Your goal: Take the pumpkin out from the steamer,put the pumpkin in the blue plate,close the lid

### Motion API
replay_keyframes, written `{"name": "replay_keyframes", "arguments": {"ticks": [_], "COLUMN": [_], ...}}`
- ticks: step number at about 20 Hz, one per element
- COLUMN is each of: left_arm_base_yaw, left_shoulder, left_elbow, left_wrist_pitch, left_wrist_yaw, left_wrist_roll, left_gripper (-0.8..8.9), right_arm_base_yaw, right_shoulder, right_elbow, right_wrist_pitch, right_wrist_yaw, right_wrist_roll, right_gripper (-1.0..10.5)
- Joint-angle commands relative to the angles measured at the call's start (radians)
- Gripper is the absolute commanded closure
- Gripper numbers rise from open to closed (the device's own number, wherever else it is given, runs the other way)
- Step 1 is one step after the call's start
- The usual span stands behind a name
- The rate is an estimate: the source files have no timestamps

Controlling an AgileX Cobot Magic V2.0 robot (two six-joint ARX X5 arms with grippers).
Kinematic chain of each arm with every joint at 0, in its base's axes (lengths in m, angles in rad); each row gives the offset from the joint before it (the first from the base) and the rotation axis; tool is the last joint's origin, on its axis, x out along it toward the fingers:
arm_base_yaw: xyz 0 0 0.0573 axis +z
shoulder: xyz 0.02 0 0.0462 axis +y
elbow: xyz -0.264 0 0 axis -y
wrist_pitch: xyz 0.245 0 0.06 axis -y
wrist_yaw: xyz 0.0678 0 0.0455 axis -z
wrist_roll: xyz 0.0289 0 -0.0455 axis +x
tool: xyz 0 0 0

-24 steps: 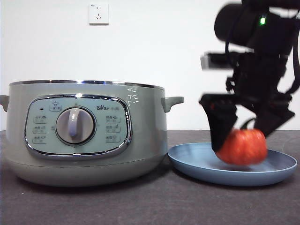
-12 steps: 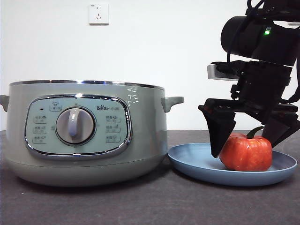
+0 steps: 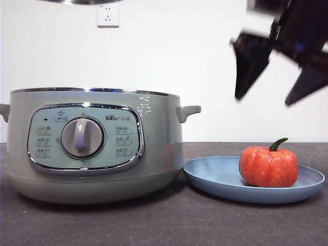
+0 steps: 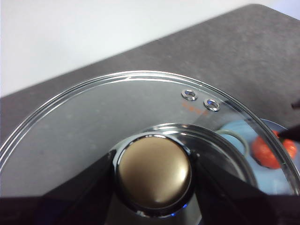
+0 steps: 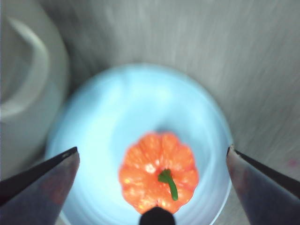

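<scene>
The orange-red pumpkin [image 3: 268, 167] stands upright on the blue plate [image 3: 215, 177], to the right of the sage-green steamer [image 3: 92, 143], which has no lid on it. My right gripper [image 3: 263, 101] is open and empty, well above the pumpkin. In the right wrist view the pumpkin [image 5: 157, 171] lies on the plate [image 5: 117, 108] between my wide-open right gripper [image 5: 152, 150]. My left gripper [image 4: 153, 176] is shut on the knob of the glass lid [image 4: 93, 122] and holds it high. Only the lid's chrome rim [image 3: 82, 1] shows at the front view's top edge.
A white wall with a socket [image 3: 107, 14] stands behind the dark table [image 3: 164, 225]. The steamer's side handle [image 3: 188, 111] reaches toward the plate. The steamer's wall [image 5: 23, 84] lies close beside the plate.
My right gripper has let go of the pumpkin and risen well above it. The pumpkin stays on the plate. The lid's rim now shows at the top edge.
</scene>
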Motion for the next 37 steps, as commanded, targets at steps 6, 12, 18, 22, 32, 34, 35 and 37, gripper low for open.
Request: {"name": "replay_keyframes", "arguments": {"ticks": [6, 12, 18, 22, 32, 34, 35, 37], "left_arm_base_yaw": [-0.021, -0.065, -0.066, -0.065, -0.065, -0.065, -0.065, -0.064], "left_shoulder": [0.126, 0.155, 0.158, 0.165, 0.256, 0.261, 0.261, 0.261], "left_elbow": [0.008, -0.166, -0.301, -0.343, -0.343, -0.343, -0.343, -0.343], "left_wrist_pitch": [0.106, 0.29, 0.424, 0.478, 0.492, 0.474, 0.462, 0.433], "left_wrist_yaw": [0.013, 0.003, 0.003, 0.003, 0.004, 0.004, 0.004, 0.003], "left_wrist_roll": [-0.025, -0.061, -0.086, -0.104, -0.104, -0.104, -0.104, -0.103], "left_gripper": [8.22, 8.22, 8.22, 8.22, 8.22, 8.22, 8.22, 8.22], "right_arm_base_yaw": [0.002, 0.002, 0.002, 0.002, 0.002, 0.002, 0.002, 0.002], "right_shoulder": [-0.246, -0.326, -0.356, -0.358, -0.36, -0.36, -0.36, -0.36], "right_elbow": [-0.007, -0.007, -0.007, -0.007, -0.007, -0.007, -0.007, -0.007], "right_wrist_pitch": [0.0, -0.001, -0.004, -0.03, -0.031, -0.031, -0.03, -0.03], "right_wrist_yaw": [0.003, 0.054, 0.051, 0.051, 0.051, 0.051, 0.051, 0.051], "right_wrist_roll": [0.023, 0.022, 0.027, 0.032, 0.032, 0.032, 0.032, 0.032], "right_gripper": [3.5, 3.5, 3.5, 3.5, 3.5, 3.5, 3.5, 3.5]}}
